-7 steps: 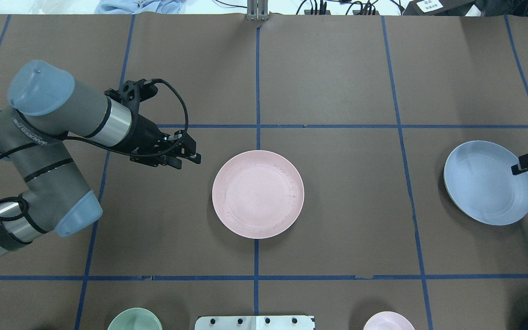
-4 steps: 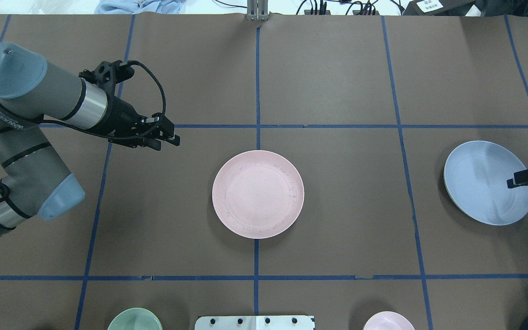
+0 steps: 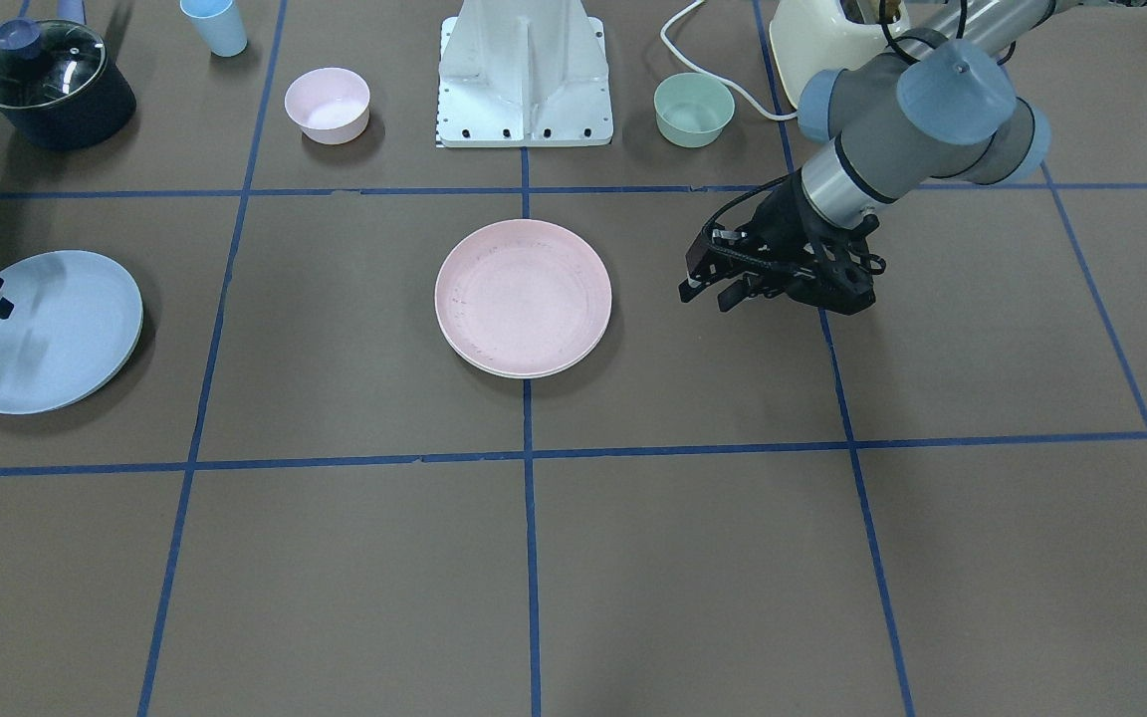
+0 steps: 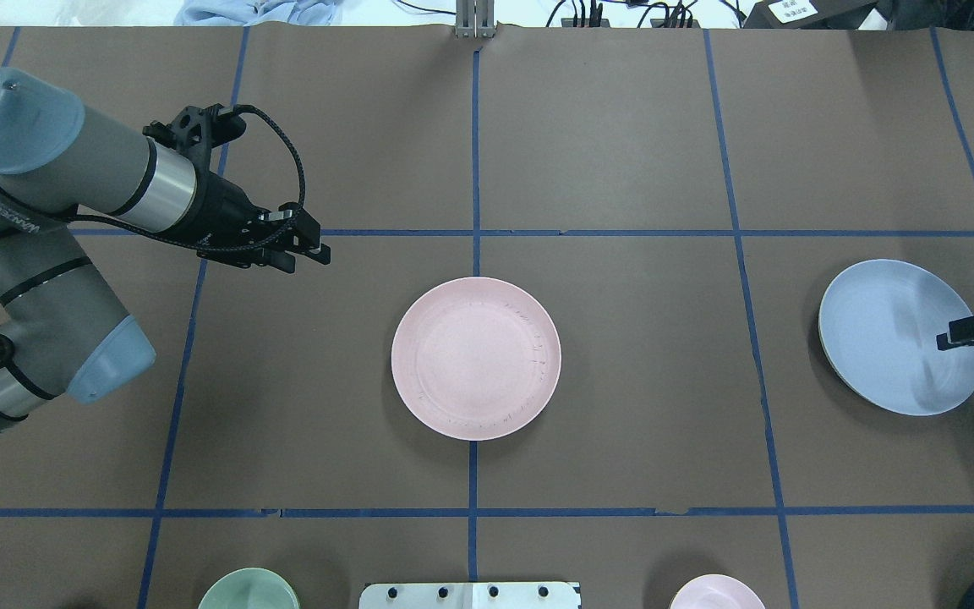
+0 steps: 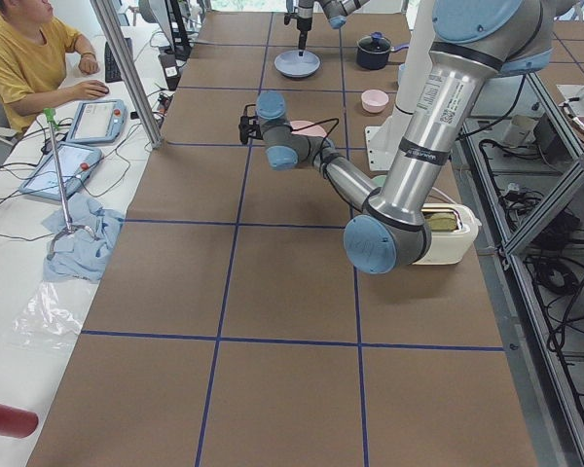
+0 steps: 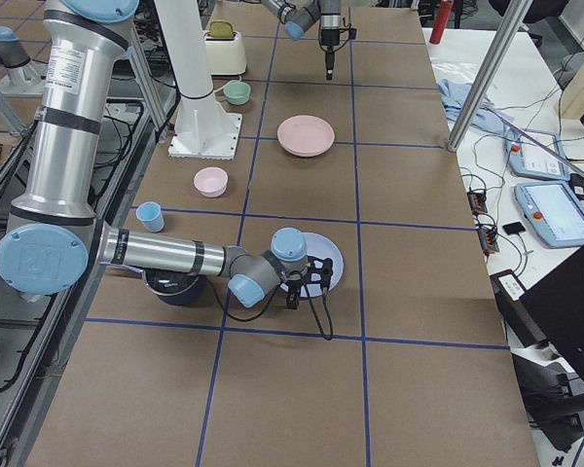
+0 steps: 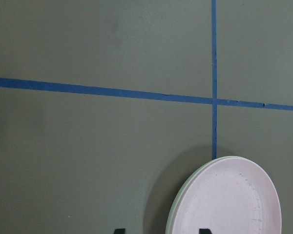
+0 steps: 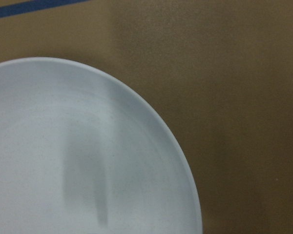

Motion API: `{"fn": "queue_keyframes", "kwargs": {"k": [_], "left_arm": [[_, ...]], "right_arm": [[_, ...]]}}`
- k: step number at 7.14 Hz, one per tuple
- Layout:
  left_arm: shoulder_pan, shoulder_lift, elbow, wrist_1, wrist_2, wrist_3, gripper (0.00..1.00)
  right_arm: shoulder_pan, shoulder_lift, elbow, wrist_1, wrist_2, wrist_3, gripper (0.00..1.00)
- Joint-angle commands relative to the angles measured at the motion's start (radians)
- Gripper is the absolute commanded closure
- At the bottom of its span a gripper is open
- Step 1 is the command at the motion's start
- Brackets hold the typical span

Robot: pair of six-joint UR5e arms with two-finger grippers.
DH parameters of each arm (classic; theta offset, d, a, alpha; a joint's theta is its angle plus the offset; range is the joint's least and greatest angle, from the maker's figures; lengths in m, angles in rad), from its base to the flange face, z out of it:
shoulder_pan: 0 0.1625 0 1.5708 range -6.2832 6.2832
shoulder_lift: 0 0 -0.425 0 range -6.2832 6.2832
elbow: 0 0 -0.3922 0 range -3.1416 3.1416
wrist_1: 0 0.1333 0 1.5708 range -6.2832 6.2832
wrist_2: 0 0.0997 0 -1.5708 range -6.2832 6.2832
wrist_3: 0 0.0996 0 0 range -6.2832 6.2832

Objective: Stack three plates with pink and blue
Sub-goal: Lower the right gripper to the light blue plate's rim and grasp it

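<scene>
The pale pink plate point(image 4: 476, 358) lies at the table's middle on the cream plate, whose rim point(image 3: 494, 366) shows just under it; the pair also shows in the left wrist view point(image 7: 229, 200). The light blue plate point(image 4: 884, 330) lies alone at the far right of the overhead view. My left gripper point(image 4: 314, 249) hovers to the left of the pink plate, apart from it, open and empty. My right gripper point(image 4: 952, 338) reaches in over the blue plate's right rim. It is wide open. The right wrist view shows part of the blue plate point(image 8: 63, 156) at its lower left.
Near the robot's base point(image 3: 526, 70) stand a small green bowl point(image 3: 694, 109), a small pink bowl point(image 3: 328, 104), a light blue cup point(image 3: 214, 25), a dark pot with a glass lid point(image 3: 51, 83) and a cream toaster point(image 3: 822, 35). An operator point(image 5: 19, 58) sits beside the table.
My left arm has pulled back to the left and away from the pink plate, then nearly stopped. My right gripper has shifted slightly over the blue plate. The plates have not moved.
</scene>
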Motion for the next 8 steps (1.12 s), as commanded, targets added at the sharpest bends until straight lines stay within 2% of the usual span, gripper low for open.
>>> {"fn": "queue_keyframes", "kwargs": {"k": [1,2,5,8], "left_arm": [[-0.001,0.0,0.0,0.001,0.0,0.0,0.41],[-0.001,0.0,0.0,0.001,-0.002,0.0,0.41],[-0.001,0.002,0.0,0.001,0.0,0.0,0.41],[-0.002,0.002,-0.009,0.001,-0.002,-0.003,0.41]], "right_arm": [[0.0,0.005,-0.015,0.0,0.0,0.007,0.86],[0.0,0.006,-0.013,0.0,0.0,0.007,1.0],[0.003,0.005,-0.004,0.005,0.009,0.008,1.0],[0.009,0.043,0.057,0.006,0.093,0.116,1.0]]}}
